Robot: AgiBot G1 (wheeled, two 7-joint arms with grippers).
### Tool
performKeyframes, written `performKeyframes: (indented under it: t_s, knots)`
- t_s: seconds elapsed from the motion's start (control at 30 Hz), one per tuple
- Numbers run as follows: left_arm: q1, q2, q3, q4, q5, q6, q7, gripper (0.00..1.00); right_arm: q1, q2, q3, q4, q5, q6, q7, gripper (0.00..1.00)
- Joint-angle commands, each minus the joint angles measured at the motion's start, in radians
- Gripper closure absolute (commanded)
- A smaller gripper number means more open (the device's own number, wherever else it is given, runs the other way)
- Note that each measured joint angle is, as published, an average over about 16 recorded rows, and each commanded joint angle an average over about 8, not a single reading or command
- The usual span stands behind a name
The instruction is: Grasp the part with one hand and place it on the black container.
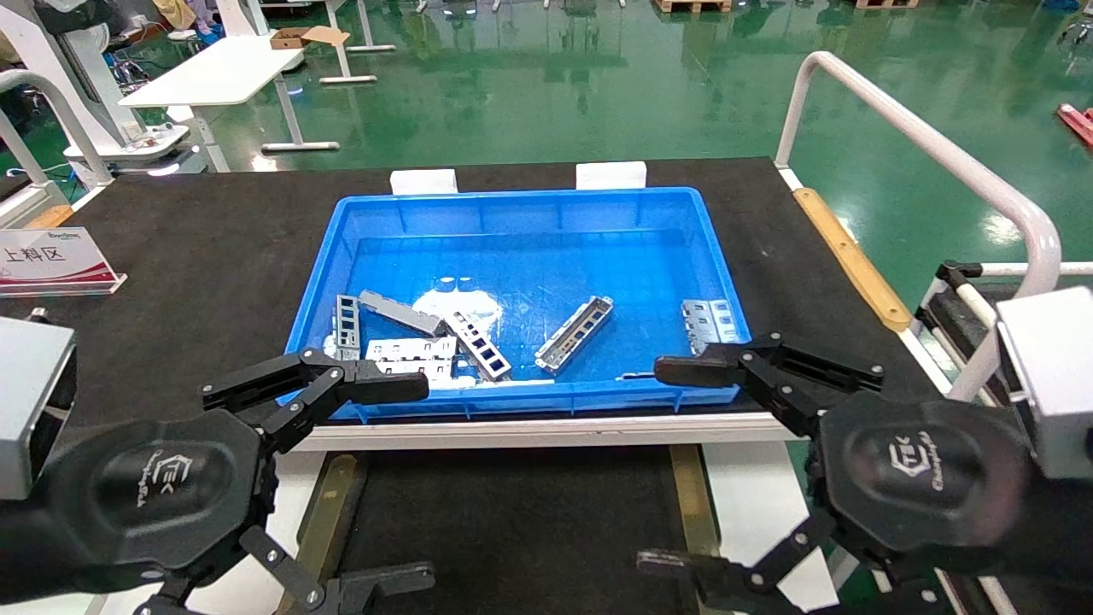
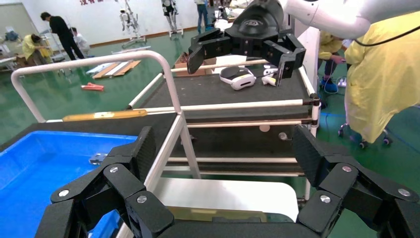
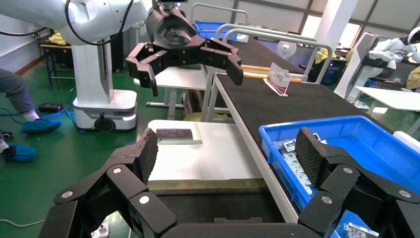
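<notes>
The part [image 1: 574, 333], a slim silver channel bar with rectangular cutouts, lies at an angle in the middle of the blue bin [image 1: 529, 209]. A similar bar [image 1: 478, 344] lies to its left among other metal pieces. The black container [image 1: 512, 521], with brownish-yellow side strips, lies below the table's near edge between both arms; it also shows in the right wrist view [image 3: 213, 203]. My left gripper [image 1: 414, 483] is open and empty by the bin's near left corner. My right gripper [image 1: 662, 465] is open and empty by the near right corner.
A wider ribbed plate [image 1: 709, 320] lies at the bin's right side. A sign [image 1: 51, 260] stands on the black table at the left. A white rail [image 1: 939, 154] and a cart stand at the right. The white table edge [image 1: 546, 431] runs between bin and container.
</notes>
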Motion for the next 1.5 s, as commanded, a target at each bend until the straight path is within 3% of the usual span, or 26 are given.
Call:
performKeyframes:
  t_s: [0.03, 0.23, 0.4, 0.63, 0.83, 1.17, 1.5]
  knots:
    - [0.001, 0.002, 0.0, 0.003, 0.001, -0.001, 0.005, 0.0, 0.0, 0.0, 0.0, 0.0, 0.0, 0.0, 0.0, 0.0]
    - [-0.019, 0.052, 0.028, 0.028, 0.067, -0.067, 0.007, 0.0, 0.0, 0.0, 0.0, 0.0, 0.0, 0.0, 0.0, 0.0]
    - [-0.079, 0.136, 0.084, 0.101, 0.185, -0.14, 0.012, 0.0, 0.0, 0.0, -0.001, 0.0, 0.0, 0.0, 0.0, 0.0]
    - [-0.222, 0.319, 0.17, 0.337, 0.363, -0.255, 0.067, 0.0, 0.0, 0.0, -0.001, -0.001, 0.0, 0.0, -0.001, 0.0]
    - [-0.327, 0.481, 0.211, 0.571, 0.451, -0.359, 0.136, 0.0, 0.001, 0.0, -0.001, -0.001, 0.001, 0.0, -0.001, 0.0]
    - [-0.425, 0.696, 0.248, 0.896, 0.524, -0.526, 0.279, 0.0, 0.001, 0.0, -0.001, -0.001, 0.001, 0.0, -0.001, 0.0]
    - [-0.433, 0.745, 0.327, 0.978, 0.496, -0.662, 0.299, 0.0, 0.001, 0.001, -0.002, -0.001, 0.001, 0.0, -0.001, 0.0]
